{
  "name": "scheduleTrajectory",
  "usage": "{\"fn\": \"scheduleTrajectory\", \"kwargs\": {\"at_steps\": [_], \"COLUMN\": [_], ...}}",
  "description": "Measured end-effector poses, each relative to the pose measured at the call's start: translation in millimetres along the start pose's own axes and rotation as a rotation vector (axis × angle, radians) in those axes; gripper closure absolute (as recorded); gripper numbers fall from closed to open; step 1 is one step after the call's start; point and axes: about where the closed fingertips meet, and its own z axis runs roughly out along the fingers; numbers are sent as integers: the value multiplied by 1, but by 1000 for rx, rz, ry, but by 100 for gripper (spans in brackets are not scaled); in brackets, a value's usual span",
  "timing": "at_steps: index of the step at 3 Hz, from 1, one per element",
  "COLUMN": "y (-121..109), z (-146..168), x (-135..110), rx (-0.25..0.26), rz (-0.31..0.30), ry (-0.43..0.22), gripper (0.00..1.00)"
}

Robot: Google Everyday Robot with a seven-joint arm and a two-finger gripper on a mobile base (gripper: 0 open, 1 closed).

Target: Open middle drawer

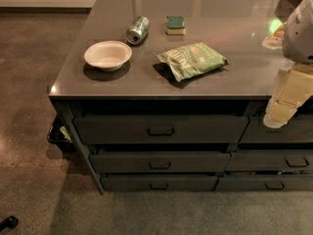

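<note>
The middle drawer point(160, 161) is a wide dark grey front with a small loop handle point(160, 165) at its centre. It sits between a taller top drawer point(161, 129) and a thinner bottom drawer point(159, 182) in the left column under the counter. Its front looks flush with the others. My gripper point(275, 117) hangs at the right edge of the view on a pale arm point(298, 33), in front of the counter's edge. It is well to the right of and above the middle drawer's handle and touches nothing.
On the grey countertop point(234, 53) lie a white bowl point(107, 55), a tipped green can point(138, 29), a sponge point(175, 25) and a green chip bag point(191, 59). A second drawer column point(279, 160) is at right. A dark object point(8, 223) lies on the floor.
</note>
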Motion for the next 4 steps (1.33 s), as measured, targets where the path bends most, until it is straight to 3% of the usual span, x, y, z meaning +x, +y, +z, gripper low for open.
{"fn": "scheduleTrajectory", "kwargs": {"at_steps": [1, 2, 3, 4], "y": [0, 6, 29, 67], "z": [0, 19, 84, 174], "x": [0, -5, -16, -34], "rx": [0, -39, -146, -282], "rz": [0, -13, -36, -50], "ry": [0, -44, -169, -349], "gripper": [0, 0, 0, 0]}}
